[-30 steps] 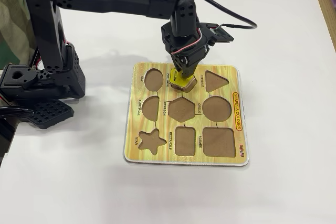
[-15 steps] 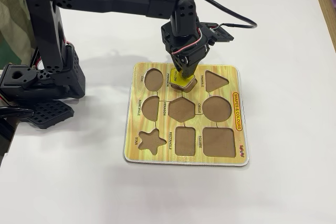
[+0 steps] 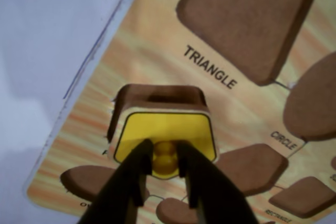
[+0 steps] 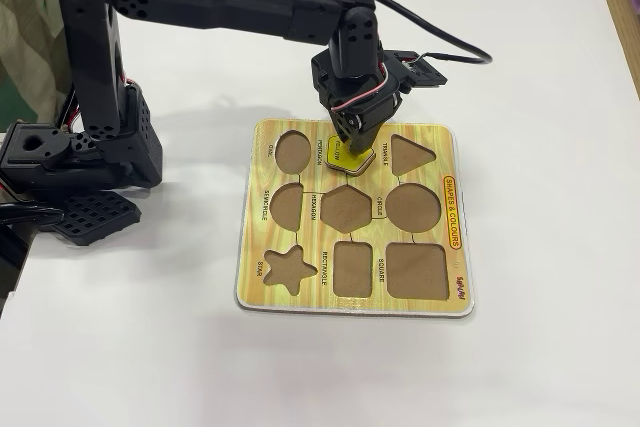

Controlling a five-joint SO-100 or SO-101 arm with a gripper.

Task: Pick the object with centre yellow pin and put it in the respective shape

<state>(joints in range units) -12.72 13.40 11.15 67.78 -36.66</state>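
The gripper (image 3: 165,174) pinches the yellow centre knob (image 3: 165,157) of the pentagon piece (image 3: 168,129), its two black fingers (image 3: 137,169) narrowed onto either side of the knob. The piece sits directly under the fingertips, so what matters is how the piece lies against the pentagon cutout (image 3: 157,96).

In the wrist view the piece covers the near part of that cutout, while a brown strip of recess shows beyond its far edge, toward the TRIANGLE label (image 3: 210,67). The piece's flat far edge runs roughly parallel to the far wall of the cutout. I judge the piece to be partly in, or tilted with its far side low, and offset toward the gripper; whether it is fully seated I cannot tell.

In the fixed view the gripper (image 4: 349,143) stands steeply over the shape board (image 4: 452,247), and the pentagon piece (image 4: 347,155) lies in the top row just left of the triangle cutout (image 4: 411,154) and right of the oval cutout (image 4: 292,151).

Every other recess on the board is empty: the triangle, oval, hexagon (image 4: 346,207), circle (image 4: 413,207), star (image 4: 288,269), rectangle (image 4: 353,268) and square (image 4: 417,271) show bare brown floors. Only the pentagon recess holds anything.

The next move likely needs a small nudge away from the gripper toward the triangle, then release.
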